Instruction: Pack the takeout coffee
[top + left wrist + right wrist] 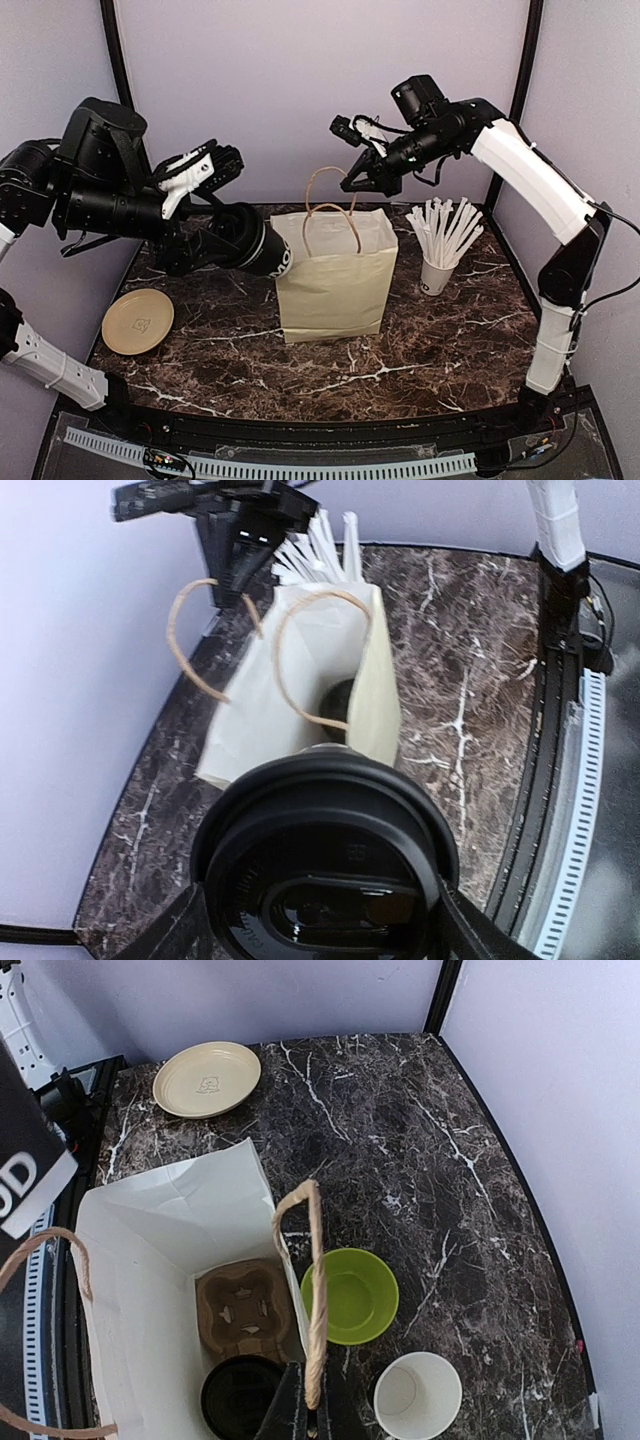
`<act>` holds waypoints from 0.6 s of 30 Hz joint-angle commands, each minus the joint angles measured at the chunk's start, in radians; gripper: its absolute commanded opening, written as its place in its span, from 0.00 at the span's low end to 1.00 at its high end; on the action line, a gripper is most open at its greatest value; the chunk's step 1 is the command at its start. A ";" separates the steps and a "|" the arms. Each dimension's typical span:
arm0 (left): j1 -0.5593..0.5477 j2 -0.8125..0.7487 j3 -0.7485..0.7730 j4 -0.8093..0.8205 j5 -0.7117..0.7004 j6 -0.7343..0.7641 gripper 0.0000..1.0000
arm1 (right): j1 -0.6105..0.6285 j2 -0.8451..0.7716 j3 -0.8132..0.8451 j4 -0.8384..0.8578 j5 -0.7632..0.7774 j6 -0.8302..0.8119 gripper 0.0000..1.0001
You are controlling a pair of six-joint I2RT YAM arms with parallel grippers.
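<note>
Tan paper bag (335, 290) upright at mid-counter, mouth open, twine handles (317, 1300) raised above it. Inside on its floor, a brown cardboard cup tray (243, 1308). Lime-green bowl (350, 1295) on the dark marble counter (440, 350) just beside the bag's far wall, a white cup (417, 1395) near it, open top up. To the bag's right, a cup of straws (434, 278), the white straws fanned upward. Round beige plate (137, 321) well apart at the counter's left edge, near side

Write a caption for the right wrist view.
Right gripper holds one handle of the paper bag, showing a cup tray and one lidded coffee cup inside.
</note>
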 commanded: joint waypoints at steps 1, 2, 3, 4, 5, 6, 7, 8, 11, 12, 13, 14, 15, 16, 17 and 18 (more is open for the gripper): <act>-0.003 -0.014 0.075 0.094 -0.150 0.059 0.56 | 0.003 -0.128 -0.056 0.041 -0.022 0.015 0.00; -0.003 -0.014 0.081 0.112 -0.169 0.069 0.56 | 0.004 -0.138 -0.070 0.043 -0.025 0.015 0.00; -0.003 -0.016 0.082 0.151 -0.173 0.088 0.56 | 0.005 -0.153 -0.087 0.046 -0.026 0.015 0.00; -0.003 -0.016 0.078 0.189 -0.174 0.097 0.56 | 0.006 -0.166 -0.103 0.052 -0.029 0.016 0.00; -0.003 -0.013 0.077 0.206 -0.172 0.113 0.56 | 0.008 -0.178 -0.123 0.055 -0.030 0.014 0.00; -0.003 -0.009 0.075 0.229 -0.167 0.120 0.56 | 0.009 -0.191 -0.145 0.063 -0.031 0.013 0.00; -0.003 0.000 0.076 0.237 -0.165 0.131 0.56 | 0.009 -0.202 -0.167 0.071 -0.027 0.011 0.00; -0.003 0.005 0.076 0.248 -0.161 0.136 0.56 | 0.009 -0.213 -0.188 0.078 -0.024 0.011 0.00; -0.004 0.029 0.075 0.260 -0.145 0.148 0.56 | 0.012 -0.245 -0.236 0.092 -0.026 0.005 0.00; -0.003 0.033 0.075 0.263 -0.126 0.150 0.56 | 0.011 -0.254 -0.250 0.095 -0.030 0.004 0.00; -0.004 0.040 0.074 0.266 -0.114 0.151 0.56 | 0.011 -0.264 -0.262 0.098 -0.034 0.005 0.00; -0.004 0.042 0.071 0.272 -0.093 0.151 0.56 | 0.011 -0.271 -0.273 0.104 -0.035 0.010 0.00; -0.004 0.048 0.069 0.276 -0.085 0.150 0.56 | 0.011 -0.277 -0.283 0.107 -0.037 0.015 0.00; -0.003 0.051 0.066 0.281 -0.071 0.150 0.56 | 0.011 -0.282 -0.290 0.108 -0.042 0.015 0.00; -0.003 0.059 0.062 0.283 -0.065 0.152 0.56 | 0.011 -0.287 -0.297 0.108 -0.044 0.015 0.00; -0.003 0.062 0.058 0.290 -0.047 0.153 0.56 | 0.011 -0.291 -0.303 0.106 -0.047 0.014 0.00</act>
